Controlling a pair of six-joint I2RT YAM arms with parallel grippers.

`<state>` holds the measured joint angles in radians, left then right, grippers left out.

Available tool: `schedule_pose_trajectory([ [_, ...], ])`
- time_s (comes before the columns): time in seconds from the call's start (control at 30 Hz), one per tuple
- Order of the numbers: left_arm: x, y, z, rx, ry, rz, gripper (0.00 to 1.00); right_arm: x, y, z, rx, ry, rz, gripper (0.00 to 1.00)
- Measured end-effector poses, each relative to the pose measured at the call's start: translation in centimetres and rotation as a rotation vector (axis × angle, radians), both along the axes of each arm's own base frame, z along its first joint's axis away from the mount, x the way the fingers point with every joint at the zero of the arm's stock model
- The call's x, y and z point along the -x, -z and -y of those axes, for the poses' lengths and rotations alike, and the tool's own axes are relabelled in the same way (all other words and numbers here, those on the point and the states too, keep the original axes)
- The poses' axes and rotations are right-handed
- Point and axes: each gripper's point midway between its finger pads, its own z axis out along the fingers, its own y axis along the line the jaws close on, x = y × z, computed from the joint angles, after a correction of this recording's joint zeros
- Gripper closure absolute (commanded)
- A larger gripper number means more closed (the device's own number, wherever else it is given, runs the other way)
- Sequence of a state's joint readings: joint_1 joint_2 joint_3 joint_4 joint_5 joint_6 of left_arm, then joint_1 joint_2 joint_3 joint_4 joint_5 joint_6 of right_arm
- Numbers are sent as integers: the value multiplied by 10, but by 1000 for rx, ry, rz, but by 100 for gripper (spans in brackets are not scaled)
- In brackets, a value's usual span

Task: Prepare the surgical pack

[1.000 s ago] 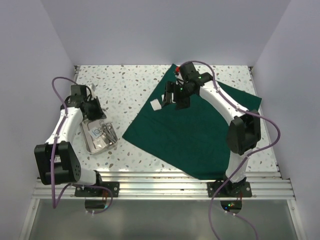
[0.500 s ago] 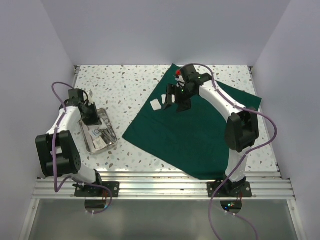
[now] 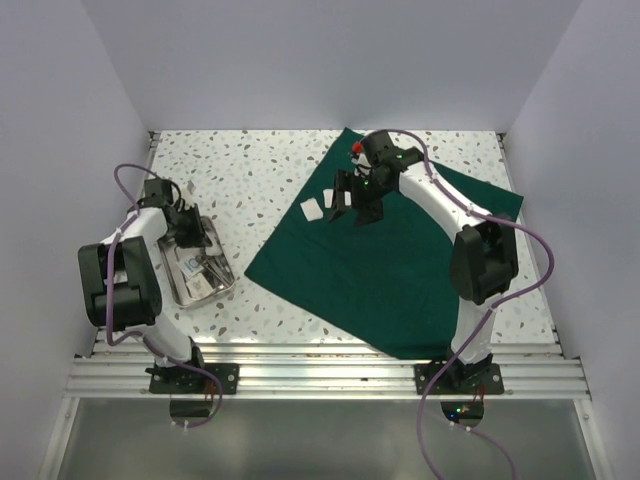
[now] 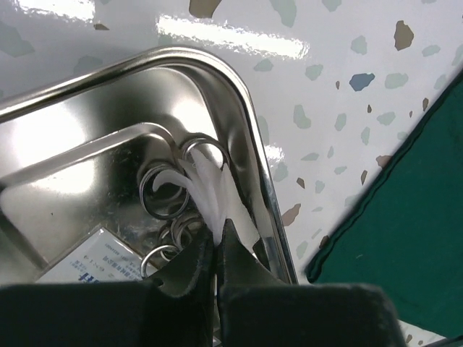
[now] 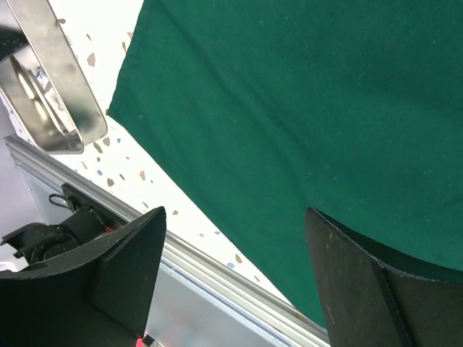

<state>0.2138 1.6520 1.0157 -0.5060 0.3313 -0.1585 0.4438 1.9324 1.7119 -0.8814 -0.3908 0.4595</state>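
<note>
Left pincer point(image 4: 219, 235) clenches gauze point(image 4: 206, 184) in the tray point(image 4: 242, 97), green cloth point(image 4: 405, 217) lying rightward; right pincer point(image 5: 233, 217) hangs released above it.

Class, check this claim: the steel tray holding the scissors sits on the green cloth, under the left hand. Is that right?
Not quite. The steel tray holding the scissors is under the left hand, but it sits on the bare speckled table, beside the green cloth and not on it. The top view shows this.
</note>
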Motion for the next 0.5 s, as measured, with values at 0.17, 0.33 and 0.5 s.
schedule_pose_trajectory([
  [0.17, -7, 3, 0, 4, 17, 16, 100, 1, 2, 1, 2, -7, -1, 19],
  [0.33, -12, 2, -1, -4, 24, 33, 100, 1, 2, 1, 5, -14, 1, 19],
  [0.5, -14, 4, -3, -8, 24, 27, 100, 1, 5, 3, 9, -16, -5, 19],
])
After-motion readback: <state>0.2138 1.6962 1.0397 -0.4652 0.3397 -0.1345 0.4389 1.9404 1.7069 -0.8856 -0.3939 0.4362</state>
